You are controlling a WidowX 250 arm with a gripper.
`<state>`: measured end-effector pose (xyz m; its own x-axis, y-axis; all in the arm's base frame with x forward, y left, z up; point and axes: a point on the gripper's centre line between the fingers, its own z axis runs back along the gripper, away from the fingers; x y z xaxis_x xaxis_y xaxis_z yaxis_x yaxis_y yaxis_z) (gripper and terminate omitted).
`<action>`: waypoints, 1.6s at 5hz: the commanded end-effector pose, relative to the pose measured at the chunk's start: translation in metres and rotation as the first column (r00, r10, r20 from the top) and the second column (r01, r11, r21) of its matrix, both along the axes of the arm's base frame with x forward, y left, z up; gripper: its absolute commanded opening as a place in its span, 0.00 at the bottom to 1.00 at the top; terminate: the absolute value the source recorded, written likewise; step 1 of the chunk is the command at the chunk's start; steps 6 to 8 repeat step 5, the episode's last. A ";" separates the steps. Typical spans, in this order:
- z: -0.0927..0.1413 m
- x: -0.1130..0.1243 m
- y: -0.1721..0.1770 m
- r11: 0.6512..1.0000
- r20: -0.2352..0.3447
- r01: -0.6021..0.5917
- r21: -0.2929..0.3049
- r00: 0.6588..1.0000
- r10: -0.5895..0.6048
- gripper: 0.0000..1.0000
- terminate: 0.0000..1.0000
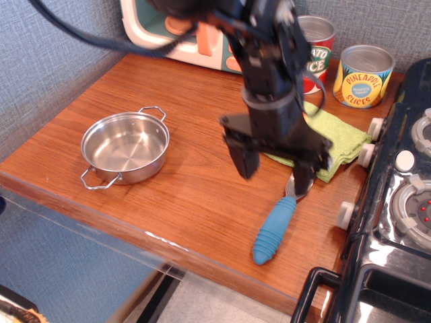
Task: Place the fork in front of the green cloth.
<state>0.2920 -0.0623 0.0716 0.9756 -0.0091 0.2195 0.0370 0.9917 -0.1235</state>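
fingers — spread wide, hold nothing | fork — on table

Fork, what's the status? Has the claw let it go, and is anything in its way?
Gripper open, above the table, holding nothing. Fork lying flat in front of the green cloth. Pan off to the side, nothing in the way.

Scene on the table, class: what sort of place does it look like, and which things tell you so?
Probably a toy or mock kitchen: a wooden counter beside a black stove, with a steel pan, food cans and a blue-handled fork lying by a green cloth.
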 end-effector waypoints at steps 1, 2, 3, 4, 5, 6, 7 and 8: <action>0.023 0.015 0.020 0.998 0.003 0.007 0.069 1.000 -0.007 1.00 0.00; 0.022 0.017 0.025 0.996 -0.022 0.013 0.087 1.000 -0.012 1.00 0.00; 0.022 0.015 0.028 0.995 -0.021 0.014 0.097 1.000 -0.012 1.00 0.00; 0.022 0.015 0.028 0.995 -0.021 0.014 0.097 1.000 -0.012 1.00 0.00; 0.022 0.015 0.028 0.995 -0.021 0.014 0.097 1.000 -0.012 1.00 1.00; 0.022 0.015 0.028 0.995 -0.021 0.014 0.097 1.000 -0.012 1.00 1.00; 0.022 0.015 0.028 0.995 -0.021 0.014 0.097 1.000 -0.012 1.00 1.00; 0.022 0.015 0.028 0.995 -0.021 0.014 0.097 1.000 -0.012 1.00 1.00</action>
